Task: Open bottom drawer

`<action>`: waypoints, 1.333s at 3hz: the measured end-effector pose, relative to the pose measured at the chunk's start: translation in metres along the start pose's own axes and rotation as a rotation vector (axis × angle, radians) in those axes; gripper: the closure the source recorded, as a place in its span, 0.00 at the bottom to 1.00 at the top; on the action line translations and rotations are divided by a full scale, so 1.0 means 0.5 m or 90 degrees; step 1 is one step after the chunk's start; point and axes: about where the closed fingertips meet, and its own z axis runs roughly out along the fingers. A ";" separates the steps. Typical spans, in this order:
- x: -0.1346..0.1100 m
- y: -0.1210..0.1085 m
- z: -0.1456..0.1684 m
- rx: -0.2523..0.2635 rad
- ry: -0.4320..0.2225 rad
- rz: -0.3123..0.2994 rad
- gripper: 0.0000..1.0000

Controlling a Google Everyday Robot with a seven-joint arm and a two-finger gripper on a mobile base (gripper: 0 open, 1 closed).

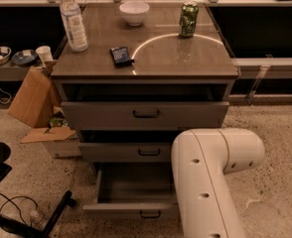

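Grey-brown table [185,58] bears bottle [72,21], bowl [134,12], can [188,20]; bottom drawer [116,211] open beneath; speckled floor [275,128]; jaws out of view, state untellable.

On the cabinet top [185,58]: bottle [72,21] back-left corner, bowl [134,12] mid back edge, can [188,20] back-right. Your arm [205,177] before bottom drawer [131,211], right side; gripper out of view.

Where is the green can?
The green can stands back right on the cabinet top, right of the white bowl. The gripper is out of view; only the white arm shows, lower right.
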 end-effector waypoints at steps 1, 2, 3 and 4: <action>0.000 0.000 0.000 0.000 0.000 0.000 0.37; 0.000 0.000 0.000 0.000 0.000 0.000 0.12; 0.000 0.000 0.000 0.000 0.000 0.000 0.00; 0.000 0.000 0.000 0.000 0.000 0.000 0.00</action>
